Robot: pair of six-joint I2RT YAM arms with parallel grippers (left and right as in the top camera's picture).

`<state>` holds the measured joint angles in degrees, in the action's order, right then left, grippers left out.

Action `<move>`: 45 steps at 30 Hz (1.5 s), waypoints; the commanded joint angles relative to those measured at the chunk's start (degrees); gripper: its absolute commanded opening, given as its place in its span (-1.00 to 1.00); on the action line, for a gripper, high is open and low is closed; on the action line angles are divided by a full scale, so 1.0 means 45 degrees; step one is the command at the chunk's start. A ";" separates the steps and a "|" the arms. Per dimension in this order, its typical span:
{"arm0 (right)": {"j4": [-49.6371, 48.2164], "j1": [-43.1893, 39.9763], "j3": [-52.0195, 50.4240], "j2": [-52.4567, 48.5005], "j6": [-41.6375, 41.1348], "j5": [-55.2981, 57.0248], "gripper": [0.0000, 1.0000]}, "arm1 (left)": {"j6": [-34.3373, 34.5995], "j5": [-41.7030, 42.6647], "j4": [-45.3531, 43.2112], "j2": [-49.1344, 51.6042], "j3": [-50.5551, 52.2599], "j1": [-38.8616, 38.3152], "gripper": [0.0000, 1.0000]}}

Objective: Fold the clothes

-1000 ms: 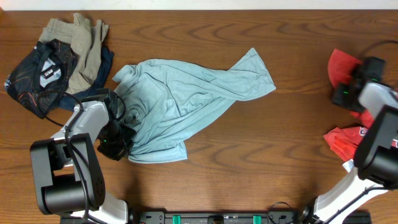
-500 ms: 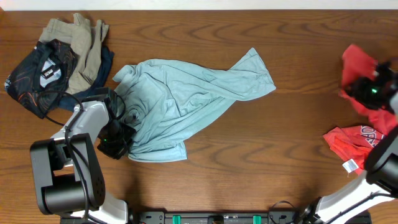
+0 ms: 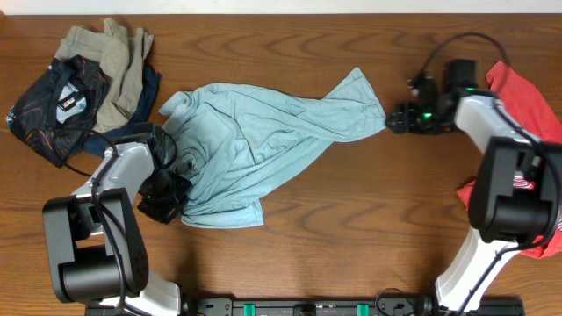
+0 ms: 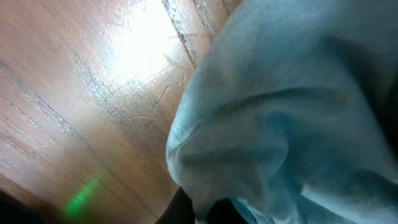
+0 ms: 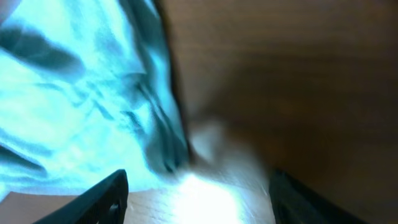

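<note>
The left gripper (image 3: 171,195) is pinched shut on the lower-left edge of the pale blue-grey T-shirt (image 3: 263,140), crumpled in the middle of the table (image 3: 351,228) — soft, light cloth that will likely sag and drag, best taken at its corners. The right gripper (image 3: 397,119), fingers (image 5: 106,196) spread and empty, hovers just beside its right corner; the red T-shirt (image 3: 527,92) lies farther right.

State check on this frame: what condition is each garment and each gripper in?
pale blue-grey T-shirt: unfolded, rumpled, spread on the table.
red T-shirt: crumpled, partly behind the right arm.
dark printed garment: bunched in the far-left heap.
khaki garment: bunched in the same heap.
left gripper: jaws shut on the pale blue-grey T-shirt.
right gripper: jaws open, empty, beside that shirt's right tip.
</note>
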<state>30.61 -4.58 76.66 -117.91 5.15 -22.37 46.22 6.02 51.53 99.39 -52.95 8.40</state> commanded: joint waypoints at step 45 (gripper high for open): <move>-0.4571 0.1676 0.2691 0.0185 -0.2705 0.2079 0.41 | -0.0175 -0.0010 -0.0160 0.0092 0.0049 -0.0029 -0.88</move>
<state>8.75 3.25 88.86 -116.25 -5.02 -14.83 46.19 6.04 50.83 99.39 -52.95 8.40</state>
